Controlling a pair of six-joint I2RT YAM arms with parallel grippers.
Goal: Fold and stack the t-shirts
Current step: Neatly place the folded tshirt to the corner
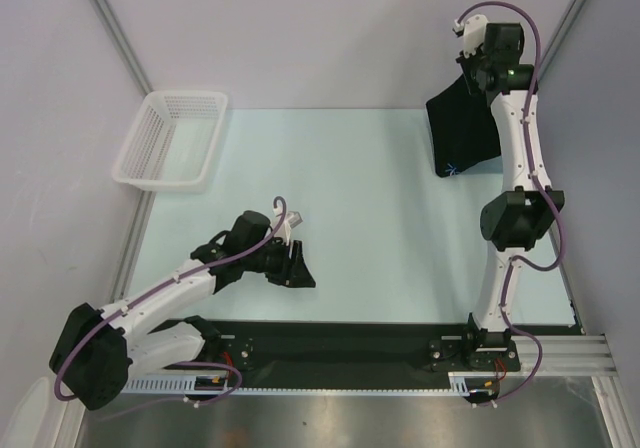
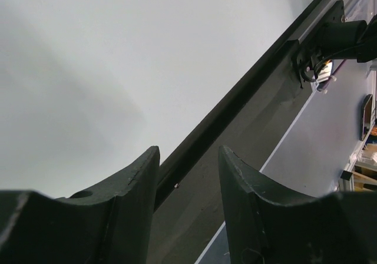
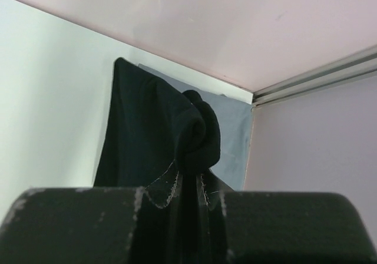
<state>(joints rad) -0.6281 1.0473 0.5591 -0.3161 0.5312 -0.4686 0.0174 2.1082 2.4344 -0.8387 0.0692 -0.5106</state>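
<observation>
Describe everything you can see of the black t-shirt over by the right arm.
The black t-shirt is soft, matte, plain cloth with a small blue-white starburst mark near its front edge. It is at the far right corner of the table. The right gripper is shut on a bunched fold of it, and the rest drapes down loosely. Grey-blue cloth shows just behind it; whether they touch is unclear.

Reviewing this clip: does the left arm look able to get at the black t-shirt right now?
Probably not. The black t-shirt hangs at the far right corner, pinched in the right gripper, while the left gripper sits open far across the table.
</observation>
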